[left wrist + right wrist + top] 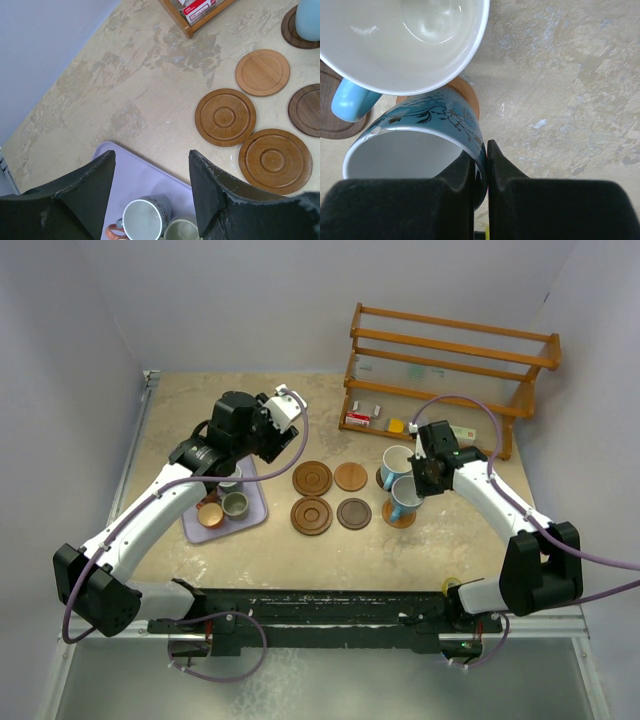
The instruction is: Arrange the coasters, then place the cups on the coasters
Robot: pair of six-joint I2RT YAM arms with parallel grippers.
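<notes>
Bare desk point(150, 85) stretches behind four empty coasters point(312, 478). Left tool point(150, 157) hangs spread behind the lavender tray's point(135, 175) cups point(144, 220). Right tool point(481, 152), angled down, pinches the floral blue cup's point(420, 117) rim on its coaster point(470, 97).

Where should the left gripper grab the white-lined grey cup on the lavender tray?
Probably by its rim wall, from straight above, one finger inside: the grey cup stands upright, mouth open, with a pale green cup close beside it.
</notes>
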